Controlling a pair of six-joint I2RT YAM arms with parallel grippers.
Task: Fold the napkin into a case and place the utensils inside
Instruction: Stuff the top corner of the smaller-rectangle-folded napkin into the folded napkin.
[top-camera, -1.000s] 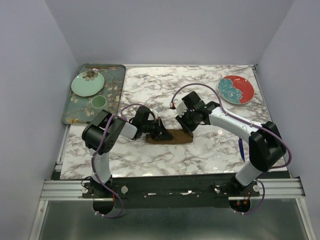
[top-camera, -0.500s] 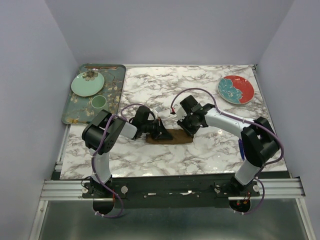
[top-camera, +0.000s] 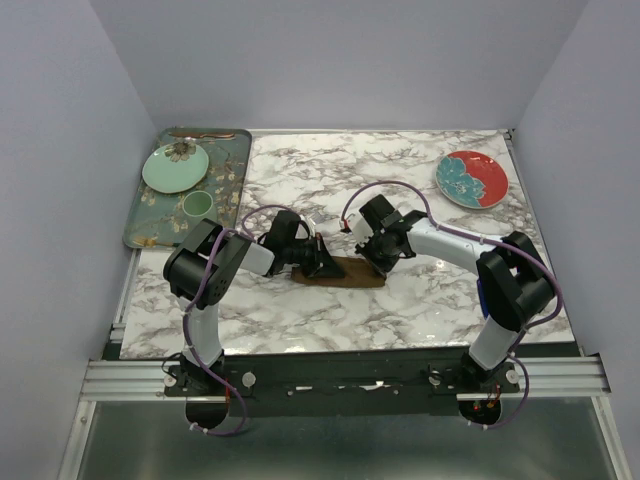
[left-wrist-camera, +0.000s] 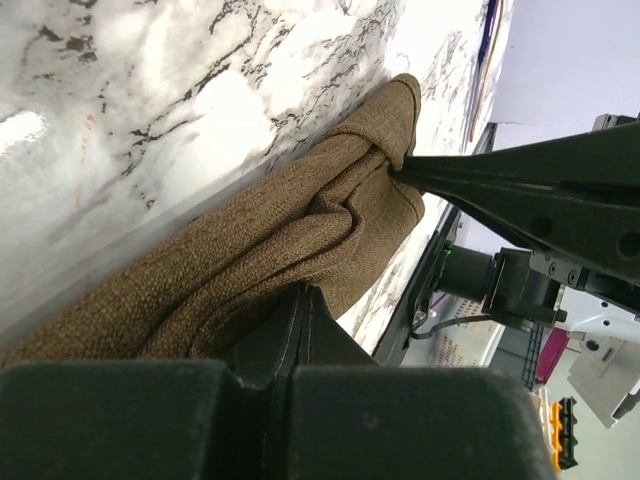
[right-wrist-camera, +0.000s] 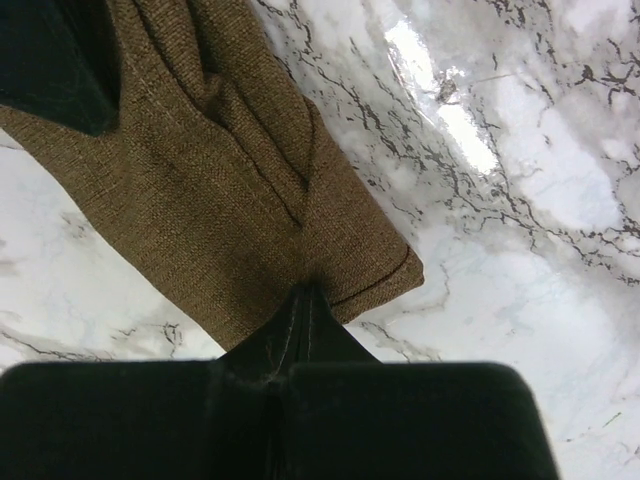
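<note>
Midway across the marble counter (top-camera: 400, 160), a little toward its near edge, we see the brown napkin (top-camera: 345, 273) lying as a narrow, long strip, running left to right. Its weave is coarse, and it is bunched into lengthwise folds rather than lying flat (left-wrist-camera: 250, 260).

We find the left gripper (top-camera: 325, 266) at the strip's middle, its fingers pressed together on a fold of the cloth (left-wrist-camera: 303, 295). The right gripper (top-camera: 376, 262) pinches the right end, its closed tips biting the edge beside a hemmed corner (right-wrist-camera: 305, 292); from the left wrist we see that tip gathering the cloth into a pucker (left-wrist-camera: 410, 172).

Near the counter's right edge, a blue-handled utensil (top-camera: 482, 298) shows partly behind the right arm. A thin copper utensil (top-camera: 200, 133) lies along the far rim of the floral tray (top-camera: 230, 190) at the far left corner, with a mint plate (top-camera: 175, 167) and a small green cup (top-camera: 197, 205). A red plate with a teal flower (top-camera: 472, 179) sits toward the far right corner.
</note>
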